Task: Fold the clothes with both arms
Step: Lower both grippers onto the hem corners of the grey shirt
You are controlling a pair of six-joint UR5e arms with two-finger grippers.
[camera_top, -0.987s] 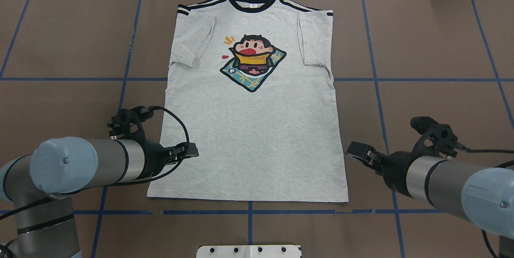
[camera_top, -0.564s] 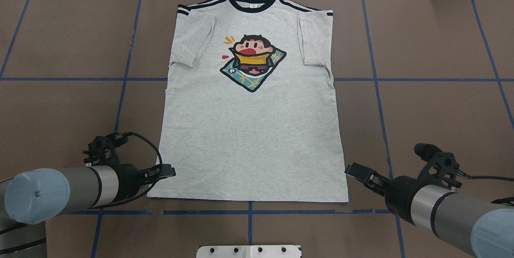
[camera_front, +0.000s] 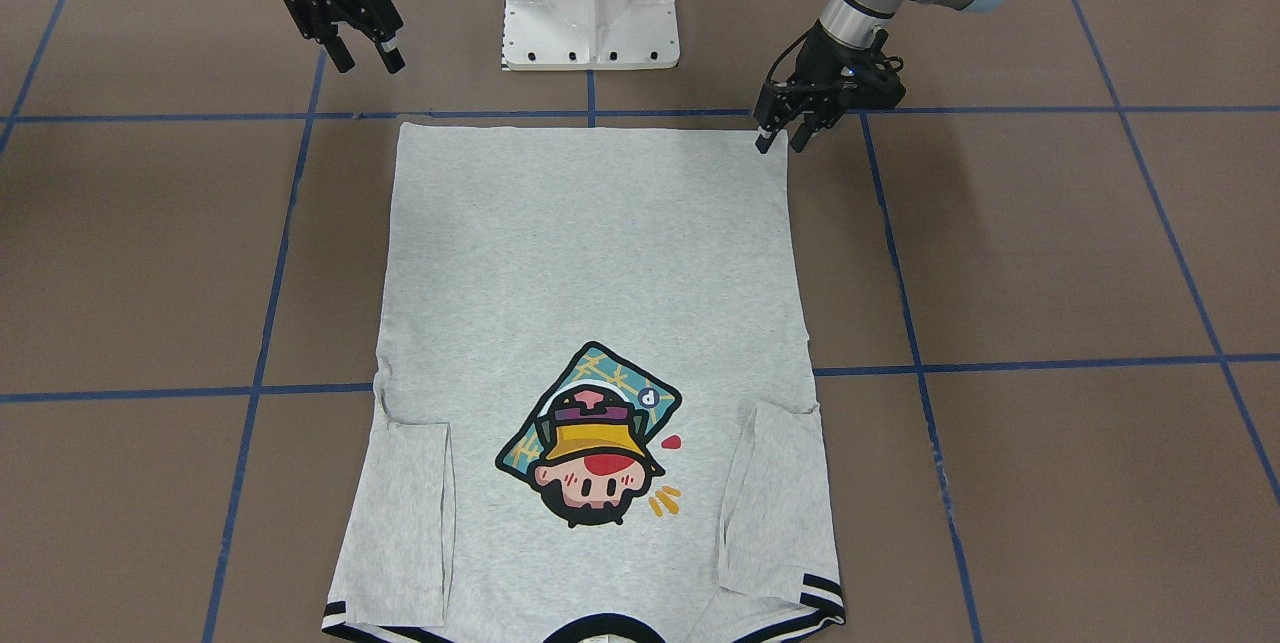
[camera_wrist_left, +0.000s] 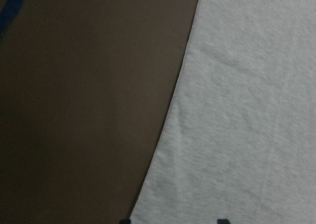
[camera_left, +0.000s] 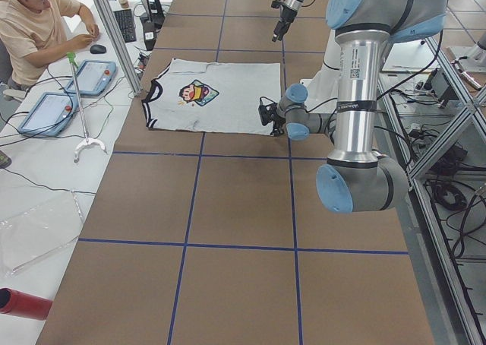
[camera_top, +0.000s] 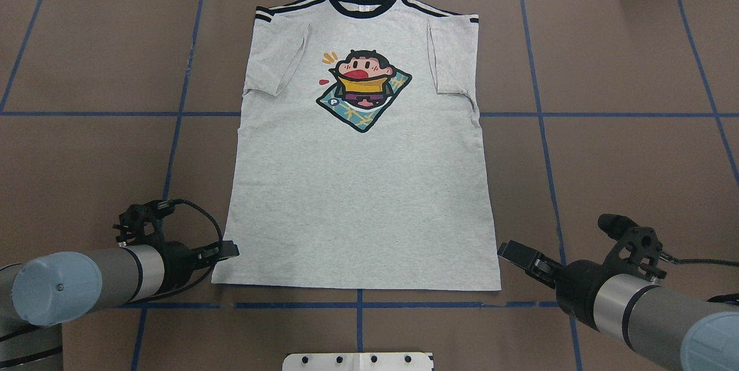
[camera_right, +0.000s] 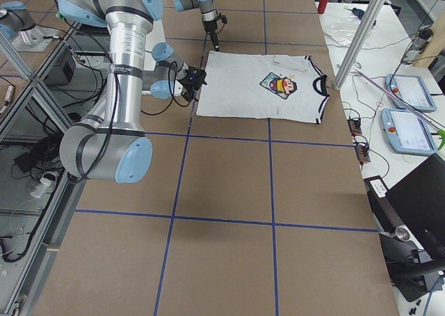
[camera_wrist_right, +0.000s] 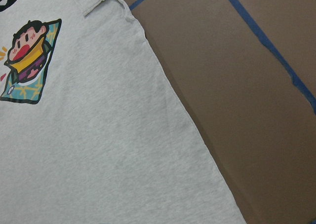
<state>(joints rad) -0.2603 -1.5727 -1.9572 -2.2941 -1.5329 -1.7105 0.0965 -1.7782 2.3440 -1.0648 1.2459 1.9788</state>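
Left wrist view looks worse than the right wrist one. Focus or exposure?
Both, it seems. Left wrist-mounted: dim and soft, the T-shirt weave smeared, the table nearly black. Right wrist-mounted: brighter, the cartoon print and the cloth's edge crisp. Overhead exterior: even light, no glare.

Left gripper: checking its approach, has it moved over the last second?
Yes. The left gripper slid back along the T-shirt's left edge toward its near hem corner.
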